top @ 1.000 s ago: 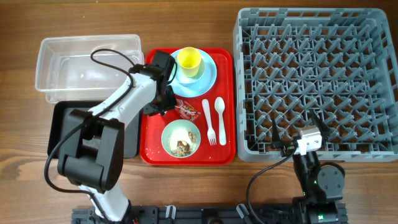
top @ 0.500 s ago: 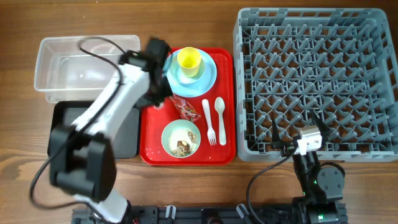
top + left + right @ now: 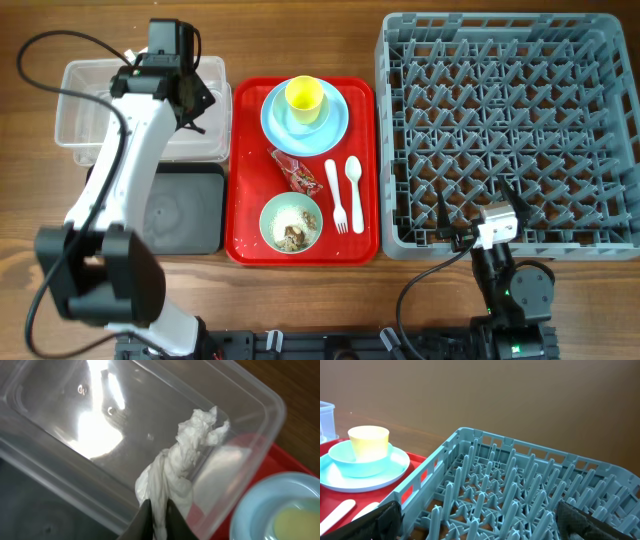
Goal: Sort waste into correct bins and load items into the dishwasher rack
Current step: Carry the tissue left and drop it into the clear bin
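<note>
My left gripper (image 3: 159,516) is shut on the crumpled white tissue (image 3: 182,467) and holds it over the right end of the clear tub (image 3: 95,105), which also shows in the left wrist view (image 3: 150,405). The black tray (image 3: 185,215) lies in front of the tub. The red wrapper (image 3: 296,172), pale-green bowl (image 3: 291,222) with food scraps, fork (image 3: 336,195), spoon (image 3: 354,188) and yellow cup (image 3: 305,96) in a blue bowl on the blue plate (image 3: 335,125) sit on the red tray (image 3: 245,215). My right gripper (image 3: 478,212) is open over the grey rack's (image 3: 510,130) front edge.
The rack (image 3: 520,485) fills the right side of the table and holds nothing visible. The left arm (image 3: 130,170) reaches across the black tray and the tub. Bare wooden table lies in front of the trays.
My left gripper has swung left from the red tray, beside the wrapper, to above the clear tub, carrying the tissue. The right arm has not moved.
</note>
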{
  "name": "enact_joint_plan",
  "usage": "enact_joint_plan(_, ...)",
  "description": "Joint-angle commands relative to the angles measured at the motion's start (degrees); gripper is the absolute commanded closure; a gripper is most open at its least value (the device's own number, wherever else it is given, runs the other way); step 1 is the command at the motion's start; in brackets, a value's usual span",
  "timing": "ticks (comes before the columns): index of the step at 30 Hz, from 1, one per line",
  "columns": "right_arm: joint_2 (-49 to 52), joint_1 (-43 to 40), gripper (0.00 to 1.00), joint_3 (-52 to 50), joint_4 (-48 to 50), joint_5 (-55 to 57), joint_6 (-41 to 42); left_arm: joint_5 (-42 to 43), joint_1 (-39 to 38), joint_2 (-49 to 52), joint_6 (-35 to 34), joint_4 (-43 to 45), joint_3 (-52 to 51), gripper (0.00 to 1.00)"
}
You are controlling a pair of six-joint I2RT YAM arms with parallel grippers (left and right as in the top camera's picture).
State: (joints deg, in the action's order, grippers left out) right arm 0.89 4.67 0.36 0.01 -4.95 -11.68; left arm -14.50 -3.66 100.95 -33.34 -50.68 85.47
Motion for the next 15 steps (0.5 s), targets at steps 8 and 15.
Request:
enact_joint_plan(8, -0.3, -0.3, 0.0, -0.1, 0.3, -0.7, -0.3, 2.8, 4.0, 0.2, 0.1, 0.2, 0.1, 0.19)
enact_joint_plan(15, -0.3, -0.3, 0.0, 0.0, 0.3, -0.7, -0.3, 30.3, -0.6, -6.6, 0.1, -9.4, 0.1, 0.28)
